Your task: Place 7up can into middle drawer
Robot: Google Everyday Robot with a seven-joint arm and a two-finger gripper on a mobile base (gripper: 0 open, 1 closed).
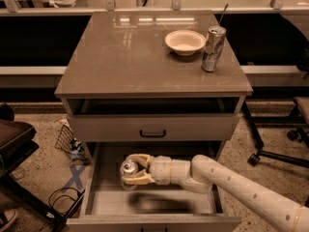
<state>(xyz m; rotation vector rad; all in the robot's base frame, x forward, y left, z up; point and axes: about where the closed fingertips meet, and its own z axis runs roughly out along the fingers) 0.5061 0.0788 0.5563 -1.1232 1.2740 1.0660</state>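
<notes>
In the lower centre of the frame, the gripper [126, 170] reaches from the right into the pulled-out drawer [110, 203]. Its two pale fingers [138, 157] are closed around the 7up can [129, 167], one along the can's upper side in the frame and one along its lower side. The can sits upright between them, its silver top facing up. It is over the left half of the drawer's tray, inside the side walls, and a dark shadow lies on the pale floor just below it in the frame. The white arm [231, 183] runs off to the lower right corner. Above the drawer is a shut drawer front with a black handle [152, 134]. On the cabinet top [135, 57], at upper right, a bowl [185, 41] stands just beside a taller slim can [213, 42].
</notes>
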